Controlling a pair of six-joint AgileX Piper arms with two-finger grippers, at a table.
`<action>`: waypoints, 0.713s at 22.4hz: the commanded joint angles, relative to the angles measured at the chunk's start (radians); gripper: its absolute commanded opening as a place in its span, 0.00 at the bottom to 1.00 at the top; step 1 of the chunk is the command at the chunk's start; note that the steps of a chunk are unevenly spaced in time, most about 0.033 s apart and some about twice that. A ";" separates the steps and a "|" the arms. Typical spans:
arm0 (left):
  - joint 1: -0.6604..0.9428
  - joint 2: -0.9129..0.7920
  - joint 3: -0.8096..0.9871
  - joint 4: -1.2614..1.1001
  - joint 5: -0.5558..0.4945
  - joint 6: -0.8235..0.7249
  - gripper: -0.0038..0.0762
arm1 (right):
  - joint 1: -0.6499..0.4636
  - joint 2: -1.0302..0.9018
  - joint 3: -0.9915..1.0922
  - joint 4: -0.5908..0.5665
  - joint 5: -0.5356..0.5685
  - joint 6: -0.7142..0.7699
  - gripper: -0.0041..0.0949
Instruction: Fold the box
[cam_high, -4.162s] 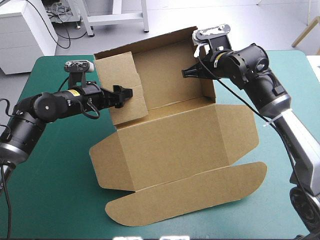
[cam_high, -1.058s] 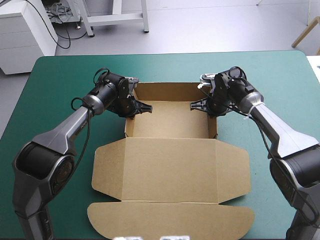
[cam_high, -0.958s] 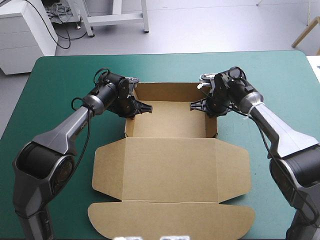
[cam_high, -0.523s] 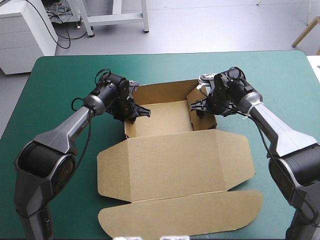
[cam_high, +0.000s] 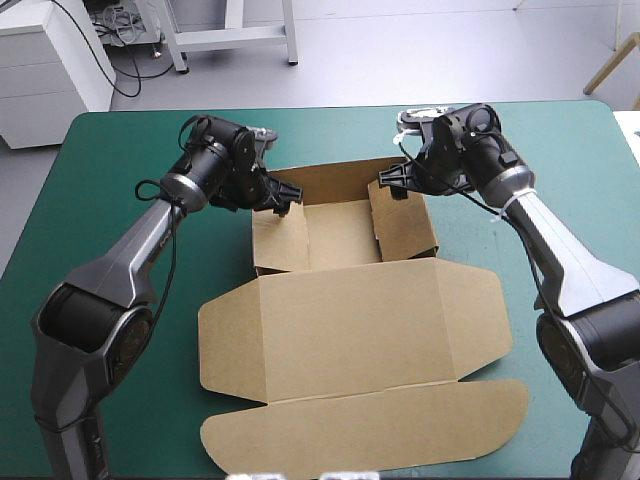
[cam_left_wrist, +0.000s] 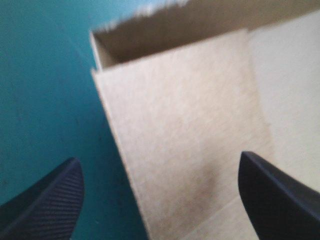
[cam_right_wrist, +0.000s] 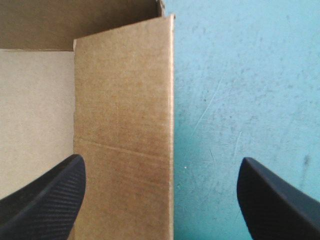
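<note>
The brown box (cam_high: 340, 320) lies mid-table as an open tray with its lid flat toward the front edge. Its far wall stands upright, and the left side flap (cam_high: 281, 242) and right side flap (cam_high: 404, 226) lean loosely inward. My left gripper (cam_high: 283, 203) hovers open over the tray's far left corner, touching nothing. In the left wrist view the left gripper (cam_left_wrist: 159, 160) straddles the brown flap (cam_left_wrist: 185, 125). My right gripper (cam_high: 391, 186) is open above the far right corner. In the right wrist view the right gripper (cam_right_wrist: 161, 160) has the flap's edge (cam_right_wrist: 120, 100) between its spread fingers, untouched.
The teal-green cover (cam_high: 120, 160) stretches on both sides of the box. The lid's rounded tuck flap (cam_high: 370, 430) reaches close to the table's front edge.
Both grippers opened, let go of the side flaps and drew back up toward the far corners. The flaps sprang inward and the lid shifted slightly right.
</note>
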 joint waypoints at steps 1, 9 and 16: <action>-0.002 -0.076 -0.168 -0.019 0.063 0.031 0.80 | -0.007 -0.067 -0.107 -0.013 0.033 -0.036 0.81; -0.002 -0.244 -0.254 0.018 0.065 0.159 0.69 | -0.007 -0.221 -0.115 0.026 0.033 -0.095 0.81; -0.002 -0.596 0.012 0.159 0.065 0.211 0.04 | -0.007 -0.283 -0.113 0.053 0.033 -0.113 0.81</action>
